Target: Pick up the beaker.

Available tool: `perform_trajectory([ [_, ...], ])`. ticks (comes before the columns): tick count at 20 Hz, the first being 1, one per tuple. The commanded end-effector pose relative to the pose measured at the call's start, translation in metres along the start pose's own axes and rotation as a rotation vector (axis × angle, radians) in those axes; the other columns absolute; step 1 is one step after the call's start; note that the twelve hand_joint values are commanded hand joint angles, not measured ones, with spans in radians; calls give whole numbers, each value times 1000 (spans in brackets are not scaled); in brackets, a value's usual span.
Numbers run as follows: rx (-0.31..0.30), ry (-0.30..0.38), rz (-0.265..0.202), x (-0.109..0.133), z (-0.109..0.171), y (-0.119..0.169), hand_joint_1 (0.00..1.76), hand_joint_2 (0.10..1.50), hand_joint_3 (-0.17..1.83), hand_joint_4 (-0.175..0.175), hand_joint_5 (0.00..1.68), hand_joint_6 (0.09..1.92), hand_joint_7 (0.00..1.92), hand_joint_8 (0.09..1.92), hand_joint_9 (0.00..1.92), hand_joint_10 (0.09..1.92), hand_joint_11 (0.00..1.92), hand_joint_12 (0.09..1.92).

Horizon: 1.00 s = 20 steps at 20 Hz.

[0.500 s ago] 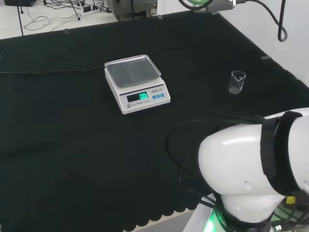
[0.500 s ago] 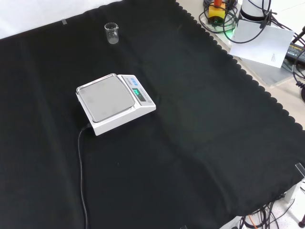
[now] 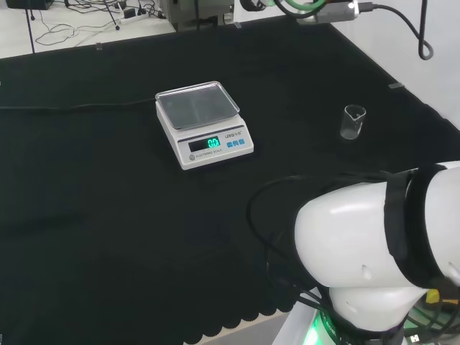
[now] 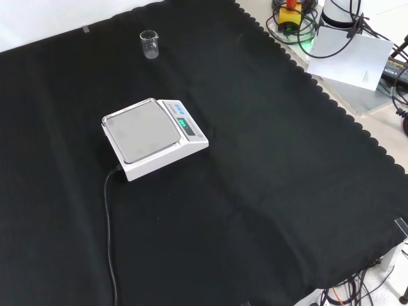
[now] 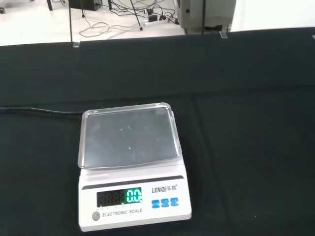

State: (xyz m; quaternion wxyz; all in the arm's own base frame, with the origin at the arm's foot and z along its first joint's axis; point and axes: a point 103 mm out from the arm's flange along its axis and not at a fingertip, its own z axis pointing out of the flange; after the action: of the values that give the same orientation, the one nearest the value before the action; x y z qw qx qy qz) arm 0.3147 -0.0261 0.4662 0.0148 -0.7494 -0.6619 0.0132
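Reach not begun: beaker stands alone right of the scale in the head view, fingers' state can't be told, next comes the approach.

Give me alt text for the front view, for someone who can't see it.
A small clear beaker stands upright and untouched near the far left of a bench covered in black cloth. Nearer the camera and apart from it sits a white electronic scale with a bare metal pan, lit display and a black cable running toward the near edge.
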Motion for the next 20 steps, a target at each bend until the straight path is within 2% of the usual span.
perform_trajectory([
  [1, 11, 38, 81, -54, 10, 3, 637, 996, -16, 13, 437, 249, 428, 599, 505, 713, 0, 1433],
  [3, 37, 8, 65, -62, 18, 6, 637, 996, -16, 13, 439, 248, 428, 600, 505, 716, 0, 1433],
  [6, 62, 19, 106, -74, 29, 11, 638, 997, -16, 13, 441, 248, 428, 603, 505, 719, 0, 1433],
  [11, 69, 89, 175, -115, 46, 15, 640, 998, -15, 12, 443, 247, 428, 606, 504, 723, 0, 1434],
  [16, 83, 105, 254, -154, 65, 20, 642, 999, -15, 10, 447, 246, 429, 610, 503, 727, 0, 1434],
  [20, 109, 131, 266, -169, 83, 31, 644, 1000, -15, 9, 449, 246, 429, 612, 502, 729, 0, 1433],
])
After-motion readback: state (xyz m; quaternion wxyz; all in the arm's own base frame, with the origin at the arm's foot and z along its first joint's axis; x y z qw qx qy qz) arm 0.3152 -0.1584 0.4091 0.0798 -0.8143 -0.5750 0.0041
